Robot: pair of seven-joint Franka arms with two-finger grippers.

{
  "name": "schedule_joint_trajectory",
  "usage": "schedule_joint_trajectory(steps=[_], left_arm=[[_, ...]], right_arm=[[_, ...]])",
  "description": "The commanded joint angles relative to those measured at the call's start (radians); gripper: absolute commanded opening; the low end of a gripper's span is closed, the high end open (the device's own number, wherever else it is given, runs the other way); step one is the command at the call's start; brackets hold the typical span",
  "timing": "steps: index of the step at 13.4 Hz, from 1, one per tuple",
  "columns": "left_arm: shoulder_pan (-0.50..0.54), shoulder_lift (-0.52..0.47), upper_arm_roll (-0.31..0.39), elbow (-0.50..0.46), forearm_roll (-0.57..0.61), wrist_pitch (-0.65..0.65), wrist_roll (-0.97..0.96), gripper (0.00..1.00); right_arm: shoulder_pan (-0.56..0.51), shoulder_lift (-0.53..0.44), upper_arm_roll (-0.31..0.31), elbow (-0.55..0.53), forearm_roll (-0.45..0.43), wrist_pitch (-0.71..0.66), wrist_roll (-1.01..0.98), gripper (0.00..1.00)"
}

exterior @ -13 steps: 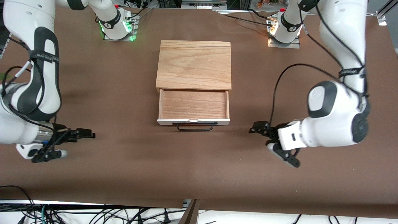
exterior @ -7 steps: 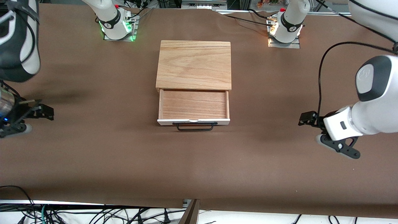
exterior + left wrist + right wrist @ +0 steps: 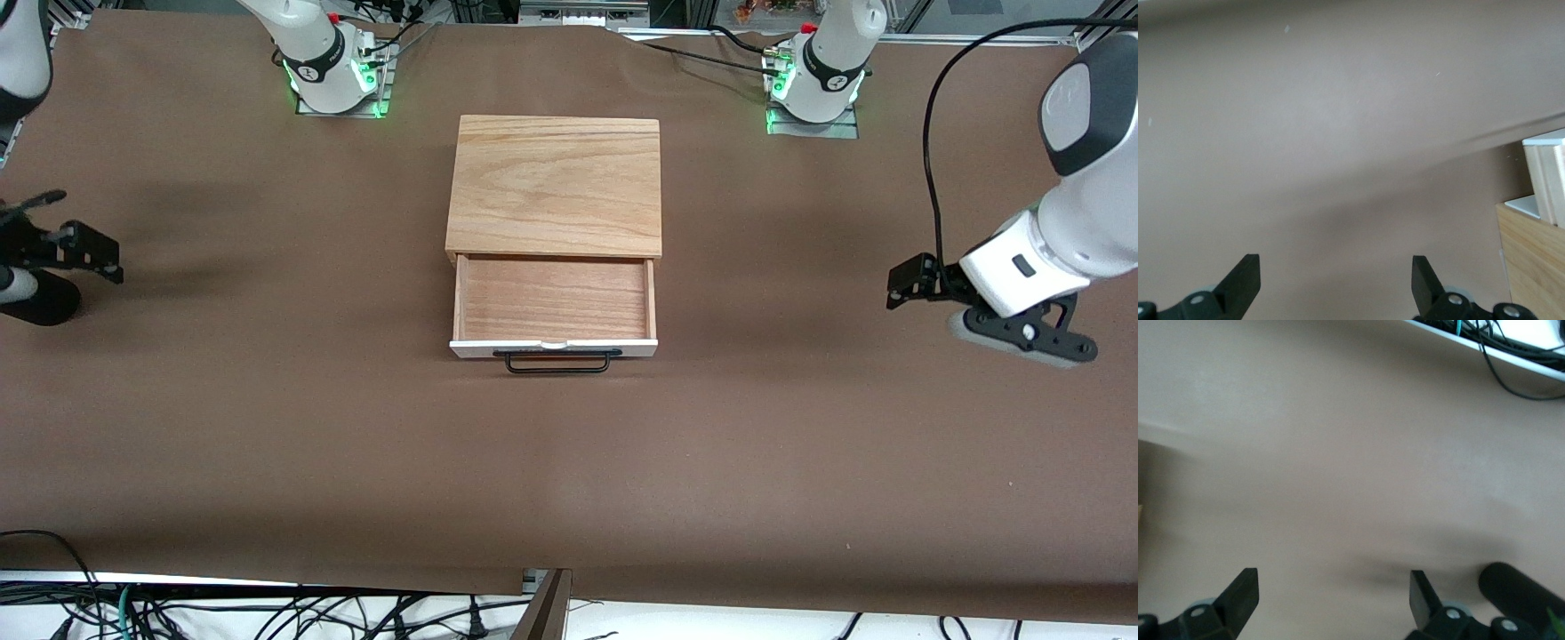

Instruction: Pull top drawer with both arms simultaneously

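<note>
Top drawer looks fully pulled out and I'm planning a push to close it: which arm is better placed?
Left, marginally. The left gripper, open, hangs closer to the top drawer than the right gripper, also open, at the table's edge.

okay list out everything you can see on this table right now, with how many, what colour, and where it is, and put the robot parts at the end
Table: one, covered in brown sheet.
Wooden box: one, light wood-grain top, middle of the table between the two arm bases.
Top drawer: one, pulled open toward the front camera, light wood tray, white front panel, nothing visible inside.
Handle: one, long black bar on the drawer front, nothing gripping it.
Cables: several, black, below the table edge nearest the front camera.
Left gripper: black, open, holding nothing, over bare table toward the left arm's end, apart from the drawer.
Right gripper: black, open, holding nothing, over bare table toward the right arm's end.
</note>
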Motion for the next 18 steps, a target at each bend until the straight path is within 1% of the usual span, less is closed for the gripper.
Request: schedule_joint_trajectory(steps=[1,3,4,5,7,10,18], left_arm=[[0.034,-0.133,-0.008,-0.181,0.025,0.046,-0.039,1.00],[0.051,-0.198,-0.024,-0.247,0.025,0.046,-0.077,1.00],[0.068,-0.212,-0.051,-0.261,0.026,0.043,-0.086,1.00],[0.083,-0.213,-0.070,-0.259,0.028,0.044,-0.088,1.00],[0.085,-0.210,-0.080,-0.247,0.038,0.040,-0.088,1.00],[0.085,-0.209,-0.080,-0.239,0.049,0.035,-0.088,1.00],[0.089,-0.209,-0.068,-0.239,0.049,0.005,-0.076,1.00]], right_arm=[[-0.026,-0.063,0.070,-0.088,-0.013,-0.011,0.107,1.00],[-0.036,-0.072,0.076,-0.094,-0.012,-0.005,0.101,1.00],[-0.036,-0.066,0.075,-0.090,-0.012,-0.006,0.095,1.00],[-0.036,-0.060,0.075,-0.081,-0.012,-0.011,0.089,1.00],[-0.038,-0.042,0.073,-0.056,-0.009,-0.026,0.087,1.00],[-0.038,-0.036,0.071,-0.048,0.016,-0.029,0.087,1.00],[-0.042,-0.028,0.065,-0.042,0.017,-0.028,0.077,1.00]])
